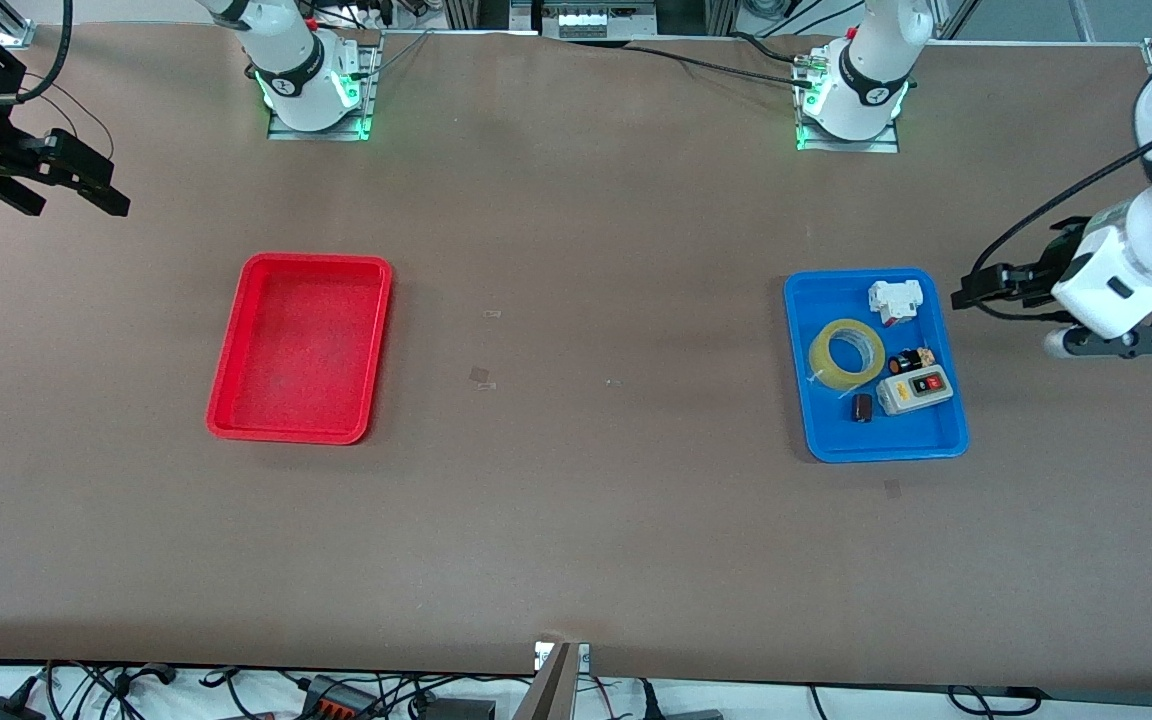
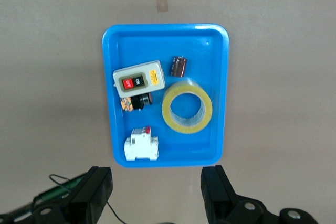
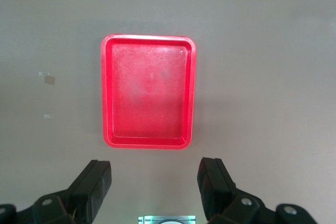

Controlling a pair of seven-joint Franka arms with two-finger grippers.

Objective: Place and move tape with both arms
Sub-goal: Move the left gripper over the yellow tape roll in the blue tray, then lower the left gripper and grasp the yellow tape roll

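Both arms [image 1: 1126, 260] are white with grey-black joint caps, black cables, green-lit bases and black two-finger tools.

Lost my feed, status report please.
Both grippers, left and right, open, hovering off-tray. Tape flat in blue tray, untouched. Switch box beside it.

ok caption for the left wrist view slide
Open left gripper above the blue tray holding the tape.

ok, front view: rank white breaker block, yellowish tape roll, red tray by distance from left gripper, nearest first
1. White breaker block, in the blue tray, nearest the left gripper.
2. Yellowish tape roll, same tray, toward its middle.
3. Red tray, at the right arm's end.
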